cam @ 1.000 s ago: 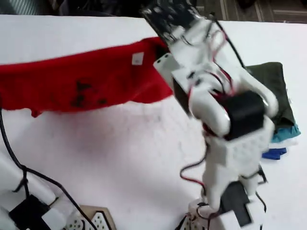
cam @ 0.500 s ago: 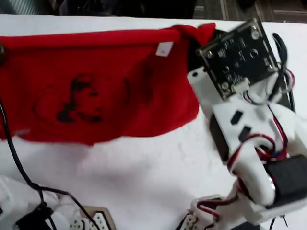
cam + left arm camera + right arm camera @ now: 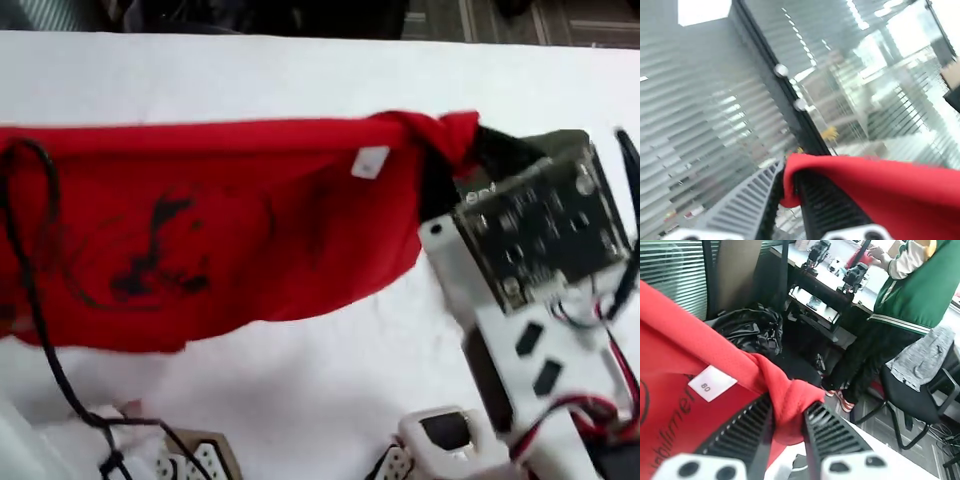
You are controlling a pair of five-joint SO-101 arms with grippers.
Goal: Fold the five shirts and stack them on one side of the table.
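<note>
High: red shirt (image 3: 200, 240) hangs stretched wide above the table (image 3: 330, 70). Left wrist: left gripper (image 3: 790, 186) pinches only a thin edge of the cloth. Right wrist: right gripper (image 3: 788, 407) is clamped on a bunched corner. Risk: extra tension probably pulls the left edge free and the shirt drops crooked.

The shirt (image 3: 260, 210) is plain red with a black line-drawn print (image 3: 150, 260) and a small white label (image 3: 370, 162), the tabletop (image 3: 300, 70) is white, and the left hand (image 3: 790, 175) and right hand (image 3: 788, 407) have black ribbed fingers (image 3: 745, 430) on white bodies.
</note>
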